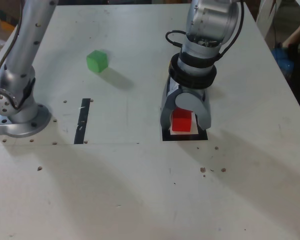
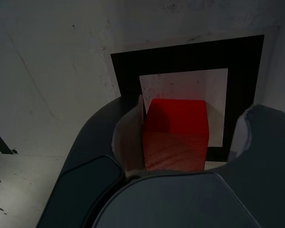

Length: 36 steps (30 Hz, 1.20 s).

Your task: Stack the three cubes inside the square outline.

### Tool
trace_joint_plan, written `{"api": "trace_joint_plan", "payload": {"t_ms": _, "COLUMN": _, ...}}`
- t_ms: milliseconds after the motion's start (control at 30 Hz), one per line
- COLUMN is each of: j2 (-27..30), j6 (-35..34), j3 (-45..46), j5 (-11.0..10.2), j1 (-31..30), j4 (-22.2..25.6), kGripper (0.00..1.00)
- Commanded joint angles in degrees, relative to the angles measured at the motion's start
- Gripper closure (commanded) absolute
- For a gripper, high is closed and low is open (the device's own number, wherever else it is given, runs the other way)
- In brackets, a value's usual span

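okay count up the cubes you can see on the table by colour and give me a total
Red cube: 1, between the fingers of the gripper, over the square outline
Green cube: 1, alone on the table
Yellow cube: 0 in view
Total: 2 cubes

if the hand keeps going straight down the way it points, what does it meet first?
Likely the red cube between its fingers, bottoming out on the square outline directly below. The hand points down at the table; remaining height is unclear.
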State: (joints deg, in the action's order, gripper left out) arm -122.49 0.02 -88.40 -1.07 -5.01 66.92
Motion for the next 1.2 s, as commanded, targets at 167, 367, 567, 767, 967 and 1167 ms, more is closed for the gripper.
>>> {"api": "trace_joint_plan", "payload": {"t_ms": 167, "j2": 6.8, "j6": 0.6, "j3": -0.8, "j5": -3.1, "j1": 1.1, "j4": 5.2, "kGripper": 0.01}}
{"api": "trace_joint_plan", "payload": {"t_ms": 367, "j2": 12.2, "j6": 4.2, "j3": -0.9, "j5": -6.1, "j1": 6.4, "j4": 9.0, "kGripper": 0.01}}
{"api": "trace_joint_plan", "payload": {"t_ms": 567, "j2": 12.3, "j6": 8.0, "j3": -3.2, "j5": -7.4, "j1": 14.9, "j4": 9.8, "kGripper": 0.01}}
{"api": "trace_joint_plan", "payload": {"t_ms": 767, "j2": 6.9, "j6": 10.7, "j3": -10.7, "j5": -8.0, "j1": 22.7, "j4": 12.1, "kGripper": 0.01}}
{"api": "trace_joint_plan", "payload": {"t_ms": 967, "j2": 0.6, "j6": 12.7, "j3": -20.0, "j5": -8.6, "j1": 26.3, "j4": 17.5, "kGripper": 0.01}}
{"api": "trace_joint_plan", "payload": {"t_ms": 1167, "j2": -1.5, "j6": 11.2, "j3": -19.3, "j5": -6.1, "j1": 26.8, "j4": 17.5, "kGripper": 0.01}}
